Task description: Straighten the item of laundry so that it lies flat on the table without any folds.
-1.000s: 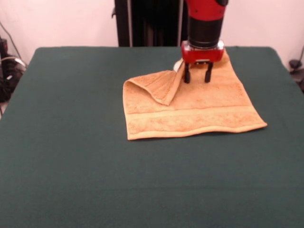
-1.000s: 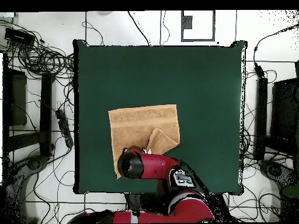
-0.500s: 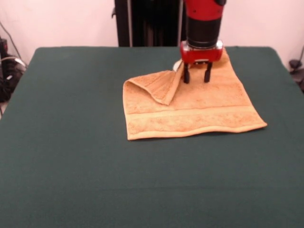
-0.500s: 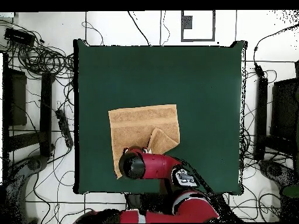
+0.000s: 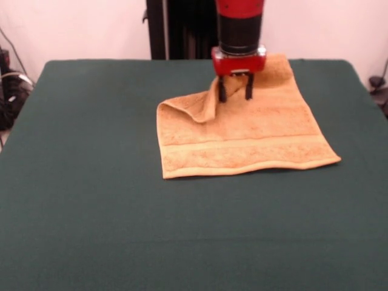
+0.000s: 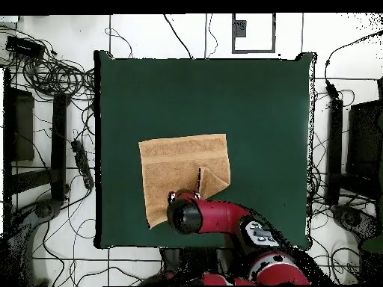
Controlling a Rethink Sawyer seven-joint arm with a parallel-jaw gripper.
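Observation:
The orange-tan towel (image 5: 254,136) lies on the dark green table (image 5: 91,212), mostly flat. Its far left corner is folded over into a flap (image 5: 197,106) that rises at its right end. My gripper (image 5: 235,92) hangs over the towel's far part. Its fingers are apart and point down. The fingertip on the left in the front view touches the raised edge of the flap, and nothing is held between the fingers. In the overhead view the towel (image 6: 179,168) shows with the flap (image 6: 215,181) at its lower right. The red arm (image 6: 196,216) covers the towel's near edge.
The robot's black pedestal (image 5: 182,30) stands behind the table's far edge. Cables and dark equipment (image 6: 45,112) lie on the floor at both sides of the table (image 6: 254,112).
My gripper has moved left in the front view, toward the flap, with its fingers still apart. The flap's right end now stands up more steeply against the finger on the left in that view.

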